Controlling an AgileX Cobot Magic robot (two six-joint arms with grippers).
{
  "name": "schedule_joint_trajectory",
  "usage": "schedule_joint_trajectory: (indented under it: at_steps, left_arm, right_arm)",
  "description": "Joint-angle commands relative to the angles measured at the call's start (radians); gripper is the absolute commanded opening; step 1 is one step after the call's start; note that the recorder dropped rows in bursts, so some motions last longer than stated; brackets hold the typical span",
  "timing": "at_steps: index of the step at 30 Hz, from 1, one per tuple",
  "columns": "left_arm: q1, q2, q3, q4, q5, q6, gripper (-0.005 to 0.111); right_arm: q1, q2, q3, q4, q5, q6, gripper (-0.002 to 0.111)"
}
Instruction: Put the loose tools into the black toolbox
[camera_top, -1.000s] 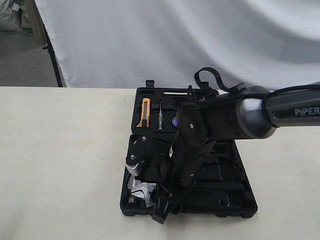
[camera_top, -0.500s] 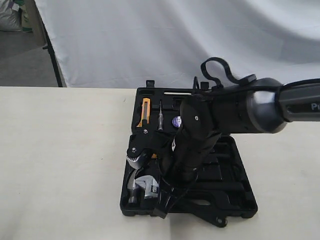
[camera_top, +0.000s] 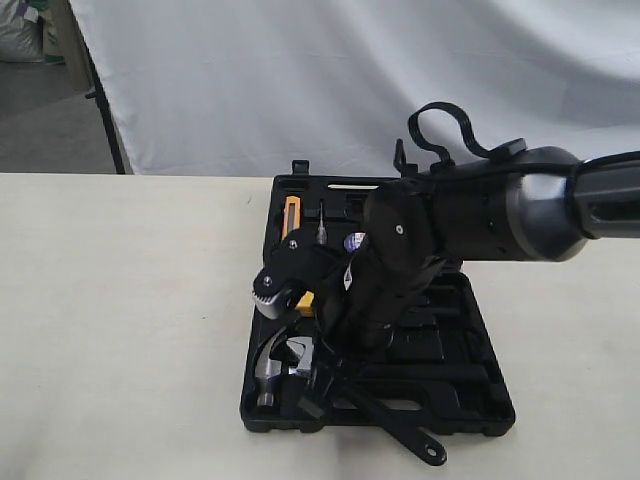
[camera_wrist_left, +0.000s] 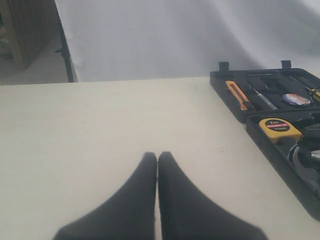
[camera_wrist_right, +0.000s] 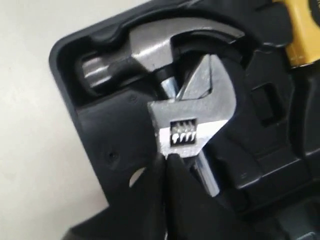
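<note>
One wrench (camera_wrist_right: 192, 115) pinched in right jaws, above hammer (camera_wrist_right: 150, 47)

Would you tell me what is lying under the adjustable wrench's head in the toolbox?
Under the adjustable wrench lies the claw hammer, its steel head seated in the black toolbox. The hammer's handle is mostly hidden beneath the wrench and the right gripper.

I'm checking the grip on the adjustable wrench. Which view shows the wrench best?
The right wrist view: the adjustable wrench sits close up, its head over the hammer, the right end effector pinching it below the head. The exterior view shows mainly its handle past the toolbox edge; the left wrist view shows none of it.
</note>
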Motion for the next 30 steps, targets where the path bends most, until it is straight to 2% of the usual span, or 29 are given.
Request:
schedule_joint_trajectory:
  at_steps: [1, 2, 5, 7, 18, 20, 21, 23, 25, 26, 30]
  left_arm:
    - [-0.001, -0.003, 0.002, 0.002, -0.002, -0.008, 0.001]
    - [-0.001, -0.003, 0.002, 0.002, -0.002, -0.008, 0.001]
    - [-0.001, -0.003, 0.002, 0.002, -0.002, -0.008, 0.001]
    - [-0.001, -0.003, 0.002, 0.002, -0.002, -0.008, 0.001]
    - [-0.001, -0.003, 0.002, 0.002, -0.002, -0.008, 0.001]
    - [-0.001, -0.003, 0.002, 0.002, -0.002, -0.008, 0.001]
    - [-0.001, -0.003, 0.002, 0.002, -0.002, -0.008, 0.001]
    - [-0.001, -0.003, 0.002, 0.002, -0.002, -0.008, 0.001]
    - [-0.001, -0.003, 0.002, 0.002, -0.002, -0.008, 0.001]
    - [-0.001, -0.003, 0.002, 0.002, -0.002, -0.008, 0.001]
    - [-0.001, -0.003, 0.002, 0.002, -0.002, -0.008, 0.001]
  right_arm:
    - [-0.001, -0.009, -0.002, -0.025, -0.105, 0.126, 0.016]
    - [-0.001, -0.009, -0.002, -0.027, -0.113, 0.133, 0.027]
    - [-0.001, -0.009, -0.002, -0.027, -0.115, 0.151, 0.052]
    - [-0.001, -0.005, -0.002, -0.027, -0.115, 0.161, 0.063]
    - [-0.007, 0.116, -0.005, -0.024, -0.177, 0.173, 0.065]
    - [-0.007, 0.119, -0.011, -0.020, -0.166, 0.174, 0.059]
    - [-0.007, 0.119, -0.015, -0.012, -0.155, 0.174, 0.051]
    - [-0.007, 0.109, -0.024, -0.007, -0.138, 0.174, 0.032]
    - [-0.007, 0.099, -0.026, -0.006, -0.131, 0.174, 0.007]
    - [-0.007, 0.091, -0.026, -0.002, -0.131, 0.179, 0.000]
    - [-0.007, 0.055, -0.026, -0.005, -0.131, 0.181, 0.000]
